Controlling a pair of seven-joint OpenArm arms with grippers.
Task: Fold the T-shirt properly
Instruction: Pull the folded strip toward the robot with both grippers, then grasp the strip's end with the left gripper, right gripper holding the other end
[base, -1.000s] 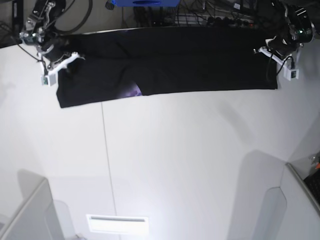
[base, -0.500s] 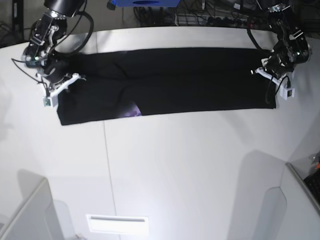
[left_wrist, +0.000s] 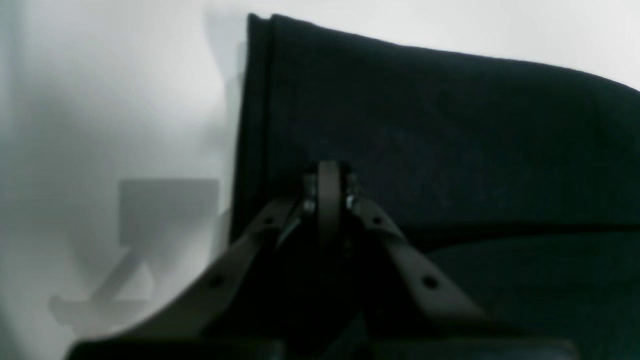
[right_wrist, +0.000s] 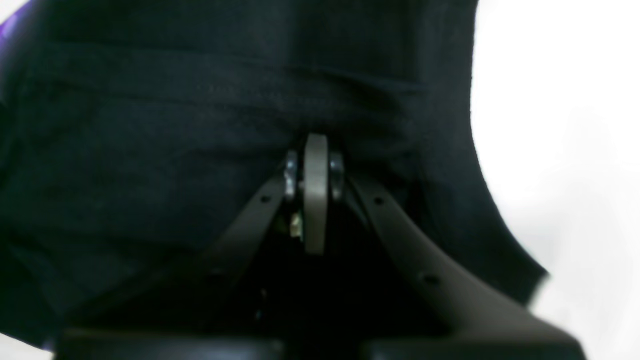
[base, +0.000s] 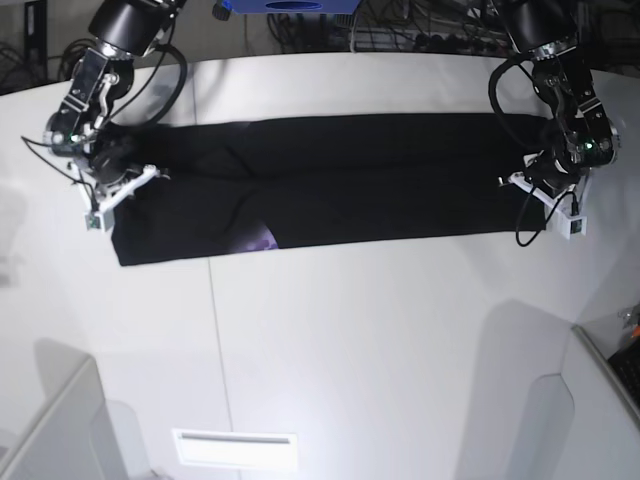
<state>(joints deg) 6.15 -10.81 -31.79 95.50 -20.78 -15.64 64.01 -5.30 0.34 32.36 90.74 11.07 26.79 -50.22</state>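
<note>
1. The T-shirt (base: 330, 180) lies on the white bench (base: 380, 340) as a long black band spanning its far half, with a small purple patch (base: 262, 238) showing at the near edge.
2. The left end effector (base: 545, 188) sits at the band's end on the base view's right; the left wrist view shows its jaws fully closed with black cloth around the tips, so it appears to pinch the T-shirt's end.
3. The right end effector (base: 112, 178) sits at the opposite end, jaws likewise closed and seemingly clamped on a bunched layer of cloth – the exact layer cannot be told.
4. Judged step: drawing the whole folded band toward the near side, with both ends held.
5. To do it well, keep both ends level and moving at the same rate, so the band stays taut and its edges stay parallel.
6. Lay the whole band down straight on the bench – then release only once the cloth rests flat.
7. Risk: uneven tension will skew the band or drag a wrinkle near the purple patch.
</note>
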